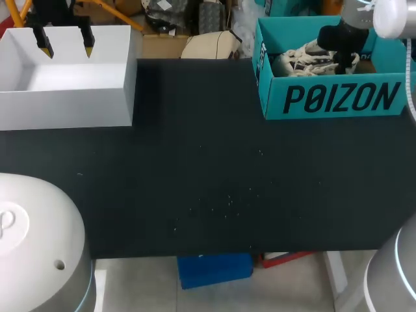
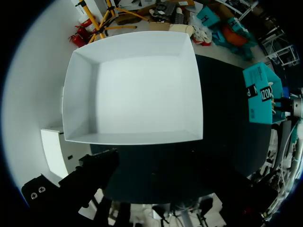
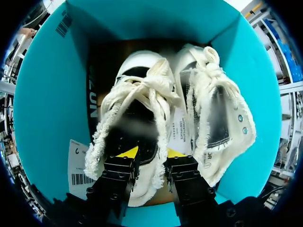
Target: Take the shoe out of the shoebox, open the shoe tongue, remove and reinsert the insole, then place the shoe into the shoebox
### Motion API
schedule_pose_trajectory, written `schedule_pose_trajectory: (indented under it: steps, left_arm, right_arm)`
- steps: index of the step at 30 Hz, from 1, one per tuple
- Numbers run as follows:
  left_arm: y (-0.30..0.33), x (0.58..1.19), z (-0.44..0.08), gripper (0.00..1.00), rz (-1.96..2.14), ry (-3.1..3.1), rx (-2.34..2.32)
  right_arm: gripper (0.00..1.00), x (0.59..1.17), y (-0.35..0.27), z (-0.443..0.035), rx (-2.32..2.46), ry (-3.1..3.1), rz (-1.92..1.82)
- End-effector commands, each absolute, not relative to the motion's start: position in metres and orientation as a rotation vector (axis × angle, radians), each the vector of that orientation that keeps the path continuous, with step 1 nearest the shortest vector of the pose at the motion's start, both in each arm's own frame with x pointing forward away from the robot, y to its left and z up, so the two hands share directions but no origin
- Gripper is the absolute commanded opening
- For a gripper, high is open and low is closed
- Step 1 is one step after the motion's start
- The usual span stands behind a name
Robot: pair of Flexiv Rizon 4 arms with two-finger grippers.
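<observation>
Shoe (image 3: 142, 94): 1 of 2 in teal shoebox (image 1: 338, 97), largely hidden in head view by right gripper (image 3: 151, 153), part open around its rim per wrist view; left gripper (image 1: 67, 47) fingers apart over white box (image 1: 65, 104)

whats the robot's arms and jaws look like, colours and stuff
Both arms have big, rounded, light grey-white housings: the left arm shows a small round hole and a faint embossed mark, the right arm a thin pale cable alongside. Each ends in black, blocky jaws with screw heads and bright yellow wedge tips.
</observation>
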State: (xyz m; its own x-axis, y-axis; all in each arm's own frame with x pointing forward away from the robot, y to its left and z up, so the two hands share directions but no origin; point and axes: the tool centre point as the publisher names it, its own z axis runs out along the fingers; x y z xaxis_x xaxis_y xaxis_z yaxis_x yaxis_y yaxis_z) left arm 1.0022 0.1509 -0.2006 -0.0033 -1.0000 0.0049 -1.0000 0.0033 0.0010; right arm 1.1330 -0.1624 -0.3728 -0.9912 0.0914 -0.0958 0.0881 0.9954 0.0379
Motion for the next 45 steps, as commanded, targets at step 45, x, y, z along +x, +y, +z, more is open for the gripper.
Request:
schedule_pose_trajectory:
  steps: [45]
  left_arm:
    - [0.15,1.002,-0.2,1.0,-0.001,-2.221,2.218]
  right_arm:
    - [0.0,1.125,-0.144,-0.159,0.054,3.0,-0.11]
